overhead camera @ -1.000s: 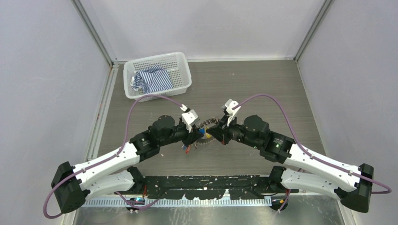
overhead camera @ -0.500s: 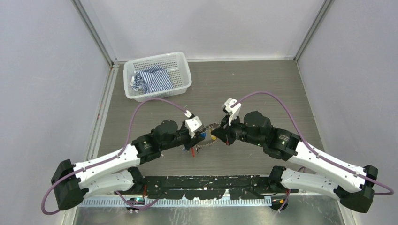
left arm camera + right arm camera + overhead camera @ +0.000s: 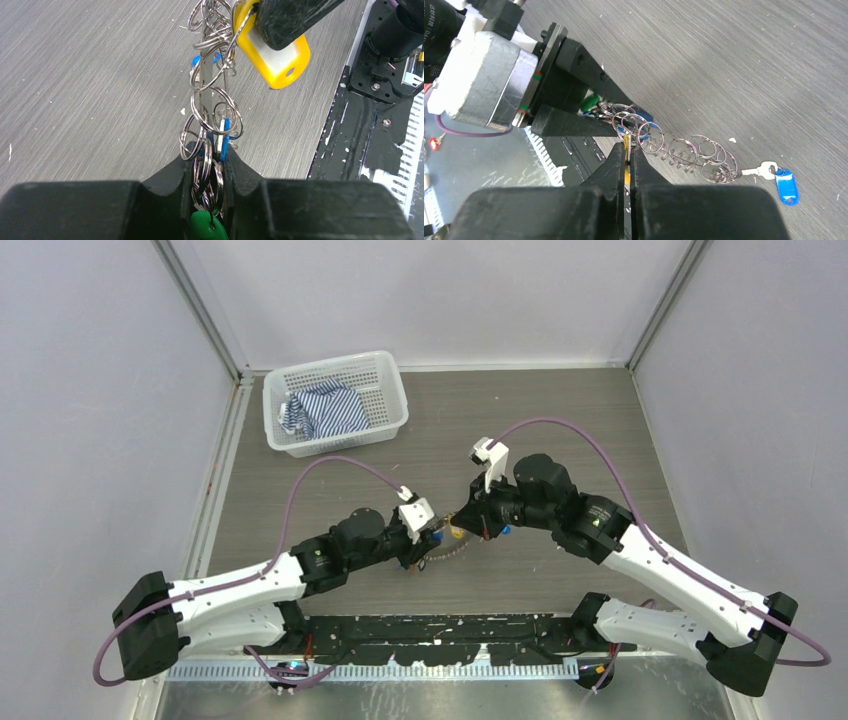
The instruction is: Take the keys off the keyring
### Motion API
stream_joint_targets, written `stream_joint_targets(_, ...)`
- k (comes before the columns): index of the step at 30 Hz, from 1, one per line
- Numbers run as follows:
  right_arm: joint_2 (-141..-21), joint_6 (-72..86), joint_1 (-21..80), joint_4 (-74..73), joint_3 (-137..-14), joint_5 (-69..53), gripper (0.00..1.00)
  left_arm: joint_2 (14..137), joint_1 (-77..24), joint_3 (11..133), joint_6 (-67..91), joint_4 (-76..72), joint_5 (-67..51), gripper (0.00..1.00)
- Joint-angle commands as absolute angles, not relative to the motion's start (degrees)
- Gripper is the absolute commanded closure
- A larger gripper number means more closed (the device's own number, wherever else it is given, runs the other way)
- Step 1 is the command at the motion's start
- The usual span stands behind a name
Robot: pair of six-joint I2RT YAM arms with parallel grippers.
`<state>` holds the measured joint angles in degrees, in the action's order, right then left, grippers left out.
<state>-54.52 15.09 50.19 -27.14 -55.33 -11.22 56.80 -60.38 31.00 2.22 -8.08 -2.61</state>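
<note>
Anchoring seems the purpose: left tool clamps the keyring over the counter, steadying it so right tool, closed on a yellow-tagged key, can draw it off.

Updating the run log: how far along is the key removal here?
Done: one blue-tagged key is off, lying on the table. In hand: the left gripper clamps the keyring, and the right gripper pinches the yellow tag hooked to it. Left: that one, another blue tag, the green tag and the rest, all attached.
</note>
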Motion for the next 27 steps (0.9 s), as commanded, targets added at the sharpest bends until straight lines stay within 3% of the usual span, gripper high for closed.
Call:
stream_joint_targets(1, -55.6, 15.2, 47.9, -26.9, -59.3, -17.8, 0.99, 56.2, -60.7, 30.7, 4.2, -14.8, -1.3, 0.65)
stream_joint_targets(3, -56.1, 15.2, 47.5, -26.8, -59.4, -19.1, 0.99, 55.5, -60.7, 30.3, 4.5, -14.8, -0.8, 0.58)
stream_joint_targets(10, -56.5, 15.1, 46.8, -26.7, -59.4, -20.8, 0.99, 51.8, -60.7, 28.6, 4.5, -15.6, -0.4, 0.54)
stream_joint_targets(27, -54.8, 13.4, 45.1, -28.8, -58.9, -22.0, 0.99, 46.1, -60.2, 27.0, -1.3, -24.6, 0.7, 0.62)
